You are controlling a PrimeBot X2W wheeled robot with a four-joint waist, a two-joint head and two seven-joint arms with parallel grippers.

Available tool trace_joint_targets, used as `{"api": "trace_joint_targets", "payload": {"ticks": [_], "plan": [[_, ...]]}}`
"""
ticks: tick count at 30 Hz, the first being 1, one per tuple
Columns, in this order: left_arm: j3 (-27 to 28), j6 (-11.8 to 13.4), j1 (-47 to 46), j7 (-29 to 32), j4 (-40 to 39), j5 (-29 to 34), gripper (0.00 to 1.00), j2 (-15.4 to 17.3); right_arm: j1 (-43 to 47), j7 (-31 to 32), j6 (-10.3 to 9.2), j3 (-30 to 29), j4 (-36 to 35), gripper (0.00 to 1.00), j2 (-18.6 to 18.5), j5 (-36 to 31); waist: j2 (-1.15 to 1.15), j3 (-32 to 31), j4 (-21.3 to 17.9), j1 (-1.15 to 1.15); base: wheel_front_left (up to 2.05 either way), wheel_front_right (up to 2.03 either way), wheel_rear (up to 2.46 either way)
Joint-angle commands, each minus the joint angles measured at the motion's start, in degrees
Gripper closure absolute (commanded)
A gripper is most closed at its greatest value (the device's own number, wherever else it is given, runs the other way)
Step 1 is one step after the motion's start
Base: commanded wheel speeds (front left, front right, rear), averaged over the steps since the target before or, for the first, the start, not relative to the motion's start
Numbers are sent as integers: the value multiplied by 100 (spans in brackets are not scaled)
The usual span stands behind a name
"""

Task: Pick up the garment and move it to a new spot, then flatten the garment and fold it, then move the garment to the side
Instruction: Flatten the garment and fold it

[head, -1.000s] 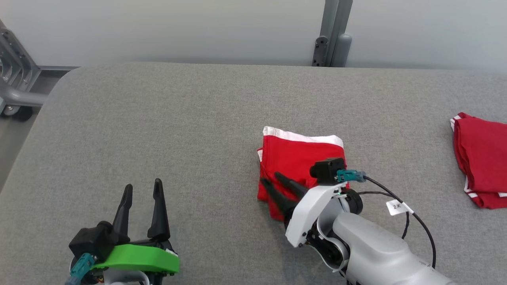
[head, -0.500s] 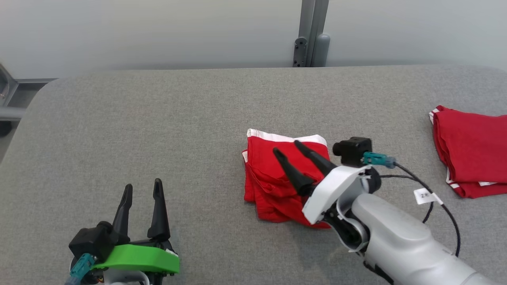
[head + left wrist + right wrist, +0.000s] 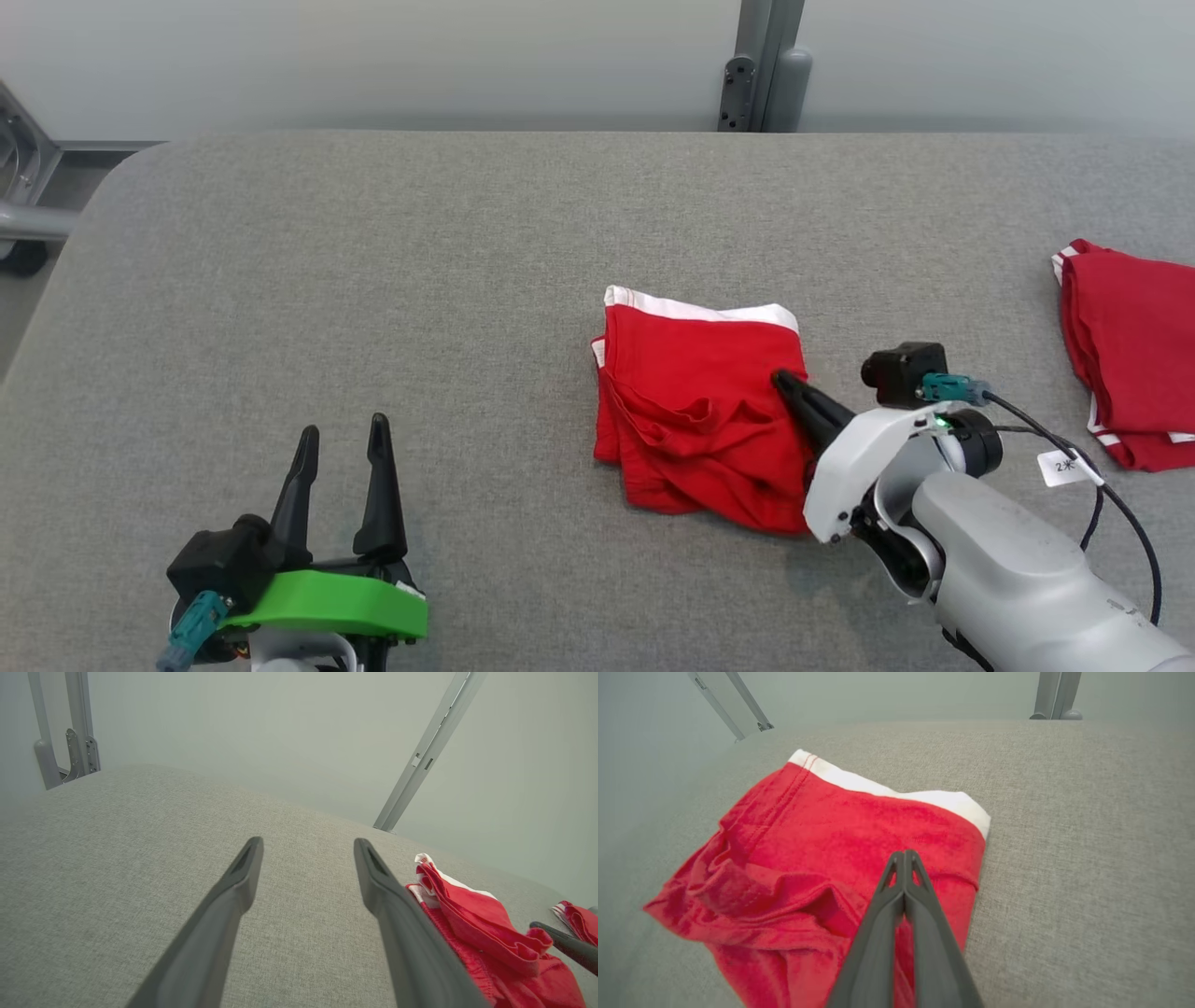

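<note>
The garment [image 3: 700,401] is a folded red piece with a white band along its far edge, lying with its near part rumpled on the grey table [image 3: 373,261] near the middle. My right gripper [image 3: 784,378] is shut, its two fingers pressed together with no cloth between them, resting over the garment's right edge. In the right wrist view the shut gripper [image 3: 904,854] points across the red garment [image 3: 808,849] toward the white band. My left gripper [image 3: 344,429] stands open at the lower left, well away from the cloth. The left wrist view shows the left gripper [image 3: 308,842] spread over bare table, the garment [image 3: 481,924] to its right.
A second folded red garment [image 3: 1134,355] lies at the table's right edge. A metal post [image 3: 761,65] rises behind the table's far edge, and a grey frame [image 3: 28,187] stands off the far left corner. Bare cloth surface spreads to the left and front.
My right gripper's fingers, spread over the garment half a second ago, have come together and drawn back toward its right edge. The head camera has shifted. The left gripper has kept still.
</note>
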Motion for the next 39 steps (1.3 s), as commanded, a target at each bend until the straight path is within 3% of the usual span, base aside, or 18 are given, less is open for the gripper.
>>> {"api": "trace_joint_targets", "payload": {"ticks": [1, 5, 13, 17, 26, 39], "plan": [[13, -11, -80, -1, -10, 42, 0, -11, 64, 88, -1, 111, 7, 100, -52, 80, 0, 55, 55, 0, 0, 0, 0], [22, -22, -110, -1, -6, 60, 0, -23, 74, 274, -1, 536, -229, 100, -159, 343, 0, 89, 108, 0, 0, 0, 0], [61, -23, -92, -1, -16, 93, 0, -42, 100, 540, -1, 1555, -1446, 100, -575, 1158, 0, 94, 139, 0, 0, 0, 0], [93, -22, -86, -1, -24, 95, 0, -48, 7, 516, -1, 1934, -1622, 100, -624, 1403, 0, 106, 127, 0, 0, 0, 0], [136, -55, -151, -1, 2, 101, 0, -62, -278, 216, -1, 2475, -1155, 100, -148, 1737, 0, 133, 103, 0, 0, 0, 0], [230, -79, -147, -1, 54, 97, 0, -76, -432, 14, -1, 2767, -828, 100, 469, 1820, 0, 78, 37, 0, 0, 0, 0]]}}
